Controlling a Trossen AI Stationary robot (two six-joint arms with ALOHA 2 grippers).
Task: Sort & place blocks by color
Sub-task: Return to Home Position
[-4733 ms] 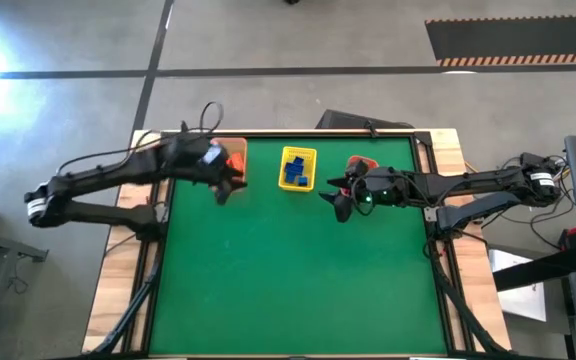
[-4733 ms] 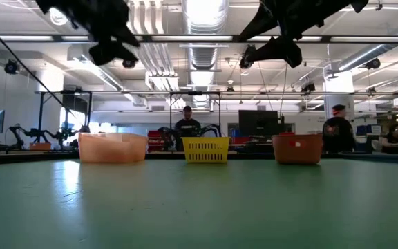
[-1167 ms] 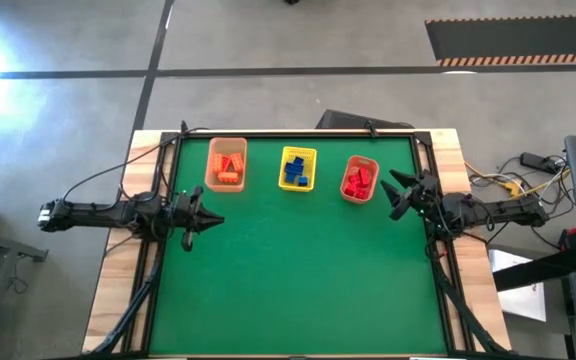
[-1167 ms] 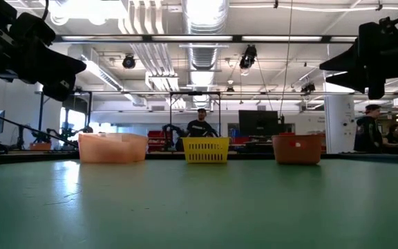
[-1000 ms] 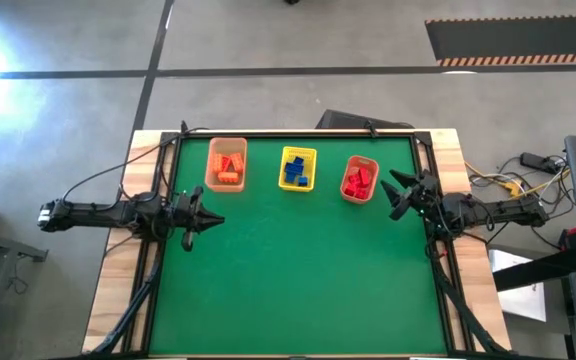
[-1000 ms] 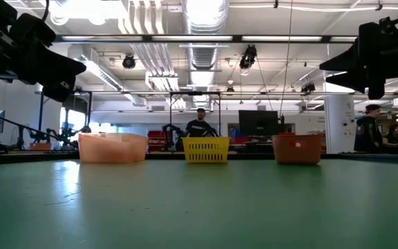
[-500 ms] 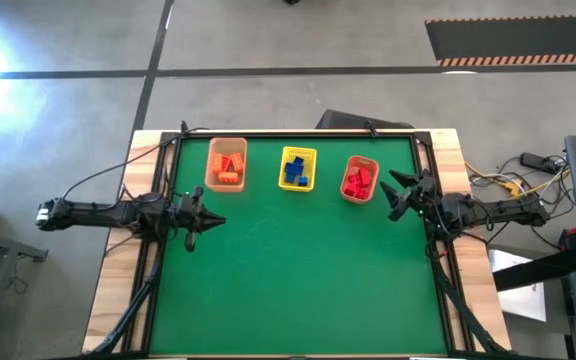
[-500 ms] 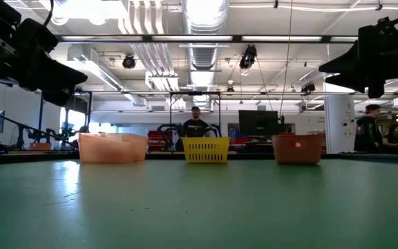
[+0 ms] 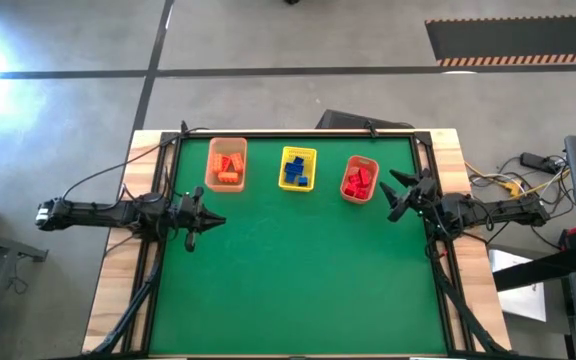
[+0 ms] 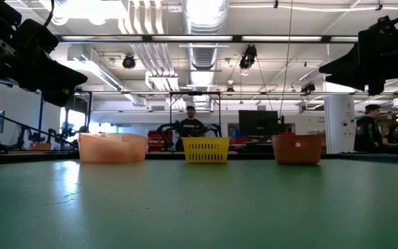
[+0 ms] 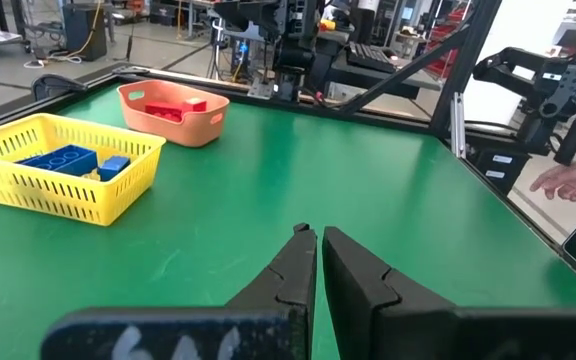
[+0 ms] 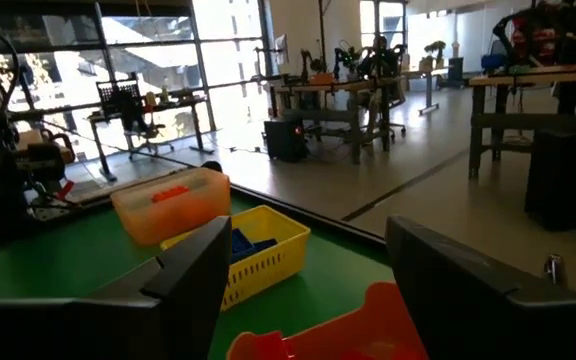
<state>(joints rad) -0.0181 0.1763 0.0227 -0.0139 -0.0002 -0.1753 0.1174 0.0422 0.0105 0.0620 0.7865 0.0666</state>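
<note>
Three baskets stand in a row along the far edge. The orange basket (image 9: 226,163) holds orange blocks (image 9: 230,168), the yellow basket (image 9: 297,167) holds blue blocks (image 11: 66,160), and the red-orange basket (image 9: 359,180) holds red blocks (image 11: 173,105). My left gripper (image 9: 211,220) hovers shut by the table's left edge, pointing toward the right, with nothing in it (image 11: 313,235). Over the right edge, near the red-orange basket, my right gripper (image 9: 392,195) hovers open and holds nothing (image 12: 308,240). Both hang well above the mat in the low view.
The green mat (image 9: 298,280) stretches bare from the baskets to the near edge. A dark frame (image 9: 298,131) borders the table. Beyond the table are workbenches and people; a person's hand (image 11: 568,182) shows off the table's near side.
My right gripper has rolled a little about its own axis, still open. Both arms have drawn back toward the table's sides, and the baskets and blocks lie as before.
</note>
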